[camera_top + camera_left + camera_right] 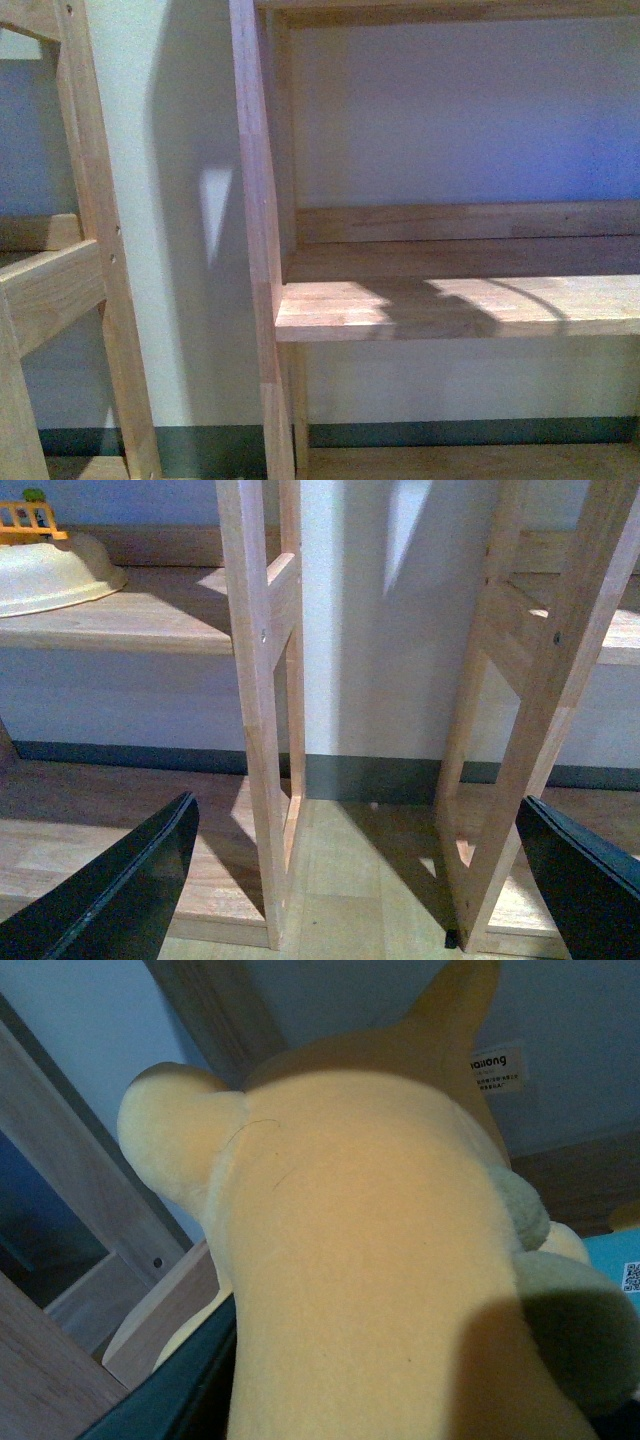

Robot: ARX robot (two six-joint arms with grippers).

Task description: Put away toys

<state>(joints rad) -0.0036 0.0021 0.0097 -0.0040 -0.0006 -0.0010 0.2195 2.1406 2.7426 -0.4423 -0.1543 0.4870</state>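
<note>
Plush toy [380, 1260] fills the right wrist view, pressed against the right gripper [190, 1390], which seems clamped on it, nearer than the spread, empty left gripper [360, 880]. Beyond stands the bare shelf [450, 305].

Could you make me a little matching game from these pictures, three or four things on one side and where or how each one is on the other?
Things:
1. plush toy
2. cream bowl
3. left gripper
4. middle shelf

States:
a. bare, with a shadow across it
b. open, holding nothing
c. filling the right wrist view, close against the right gripper
d. resting on a shelf beside an orange toy fence

Pairs: 1-c, 2-d, 3-b, 4-a
</note>
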